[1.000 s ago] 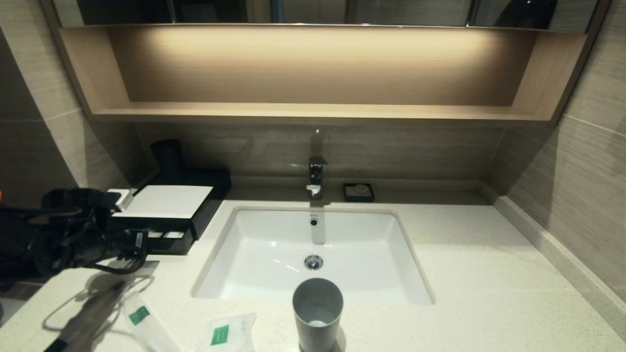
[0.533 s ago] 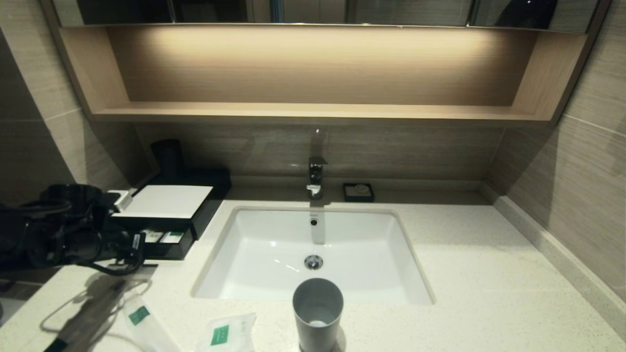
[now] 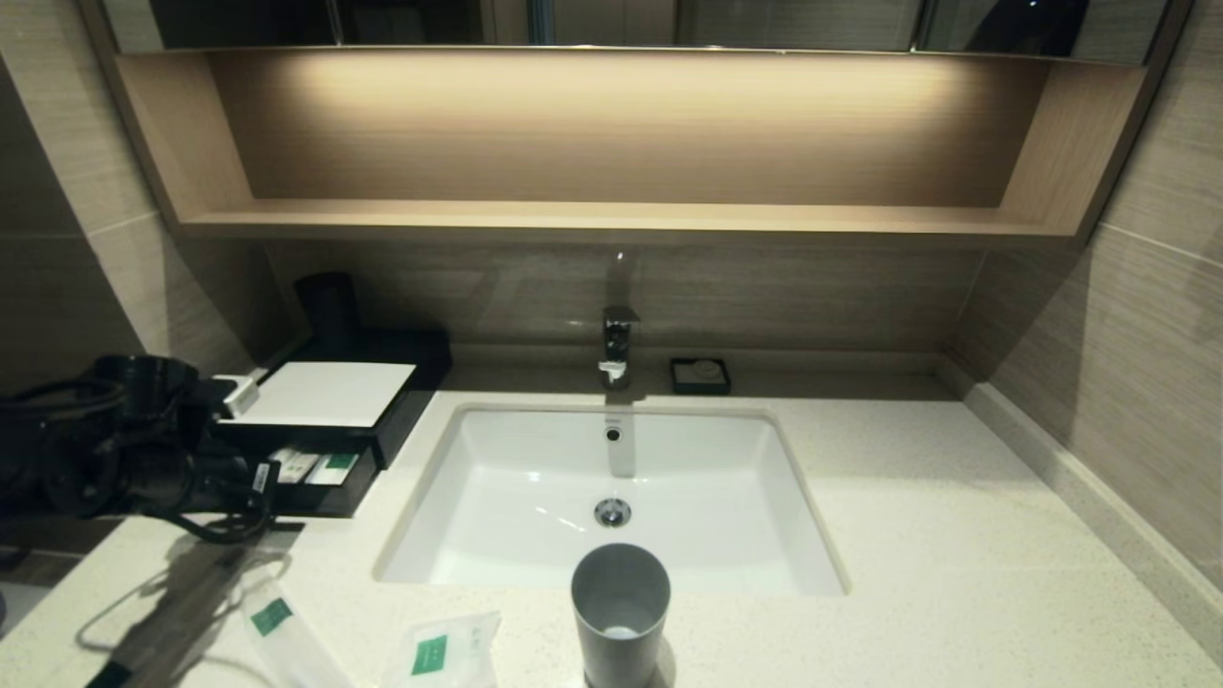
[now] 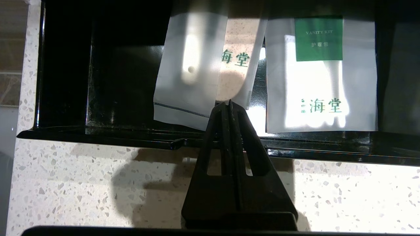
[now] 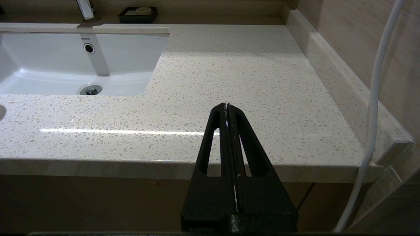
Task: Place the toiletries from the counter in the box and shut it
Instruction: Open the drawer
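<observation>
While the left arm reaches in from the left edge of the head view, its pincer sits at the front of the box, whose drawer is pulled out with pale packets lying inside. A flat white panel covers the box top. Two more packets lie on the bench at the near edge: a narrow one and a squarish one, both with green labels. A grey cup stands just in front of the sink; a small soap dish sits by the tap.

From the left wrist view, the left pincer is pressed together, holding nothing, its tips over the drawer's front wall. Inside lie a plain-faced packet and a vanity-kit packet, side by side.

From the right wrist view, the right pincer is pressed together and empty, hanging off the front edge of the bench.
</observation>
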Controlling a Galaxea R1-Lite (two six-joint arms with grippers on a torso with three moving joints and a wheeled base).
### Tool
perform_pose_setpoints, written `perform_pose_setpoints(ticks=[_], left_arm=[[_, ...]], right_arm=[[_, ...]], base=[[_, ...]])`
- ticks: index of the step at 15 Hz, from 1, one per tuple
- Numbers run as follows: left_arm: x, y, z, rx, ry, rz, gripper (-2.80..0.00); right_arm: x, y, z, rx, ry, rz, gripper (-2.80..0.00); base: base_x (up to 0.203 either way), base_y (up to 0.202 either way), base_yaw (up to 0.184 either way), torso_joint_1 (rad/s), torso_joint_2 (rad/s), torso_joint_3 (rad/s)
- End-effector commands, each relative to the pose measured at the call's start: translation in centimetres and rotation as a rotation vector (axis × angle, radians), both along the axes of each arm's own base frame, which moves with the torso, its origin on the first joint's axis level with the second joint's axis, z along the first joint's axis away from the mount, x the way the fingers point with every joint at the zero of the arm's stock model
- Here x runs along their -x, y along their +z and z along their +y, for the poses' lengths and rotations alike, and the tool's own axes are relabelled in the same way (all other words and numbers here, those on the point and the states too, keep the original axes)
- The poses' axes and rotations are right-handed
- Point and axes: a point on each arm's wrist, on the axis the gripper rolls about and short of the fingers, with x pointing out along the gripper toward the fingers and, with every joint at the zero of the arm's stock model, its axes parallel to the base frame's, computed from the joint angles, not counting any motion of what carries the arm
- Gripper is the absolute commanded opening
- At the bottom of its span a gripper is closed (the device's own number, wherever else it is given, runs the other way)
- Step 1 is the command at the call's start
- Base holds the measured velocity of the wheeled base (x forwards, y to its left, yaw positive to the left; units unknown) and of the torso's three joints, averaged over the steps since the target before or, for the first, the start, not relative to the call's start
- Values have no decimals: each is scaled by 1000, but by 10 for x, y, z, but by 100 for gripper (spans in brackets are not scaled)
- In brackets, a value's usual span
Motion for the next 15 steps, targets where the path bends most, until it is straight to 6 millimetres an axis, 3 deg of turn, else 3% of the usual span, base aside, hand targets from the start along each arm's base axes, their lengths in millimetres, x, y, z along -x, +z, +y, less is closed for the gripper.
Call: perform_pose_setpoints(ticks=[1, 15], left_arm=[[0, 4, 0, -4, 2, 7, -280], [5, 18, 0, 5, 28, 140, -280]], right_arm=[[0, 0, 0, 0, 1, 1, -280], [0, 0, 0, 0, 1, 0, -280]], base=[[0, 0, 0, 0, 0, 0], [0, 0, 0, 0, 0, 0]])
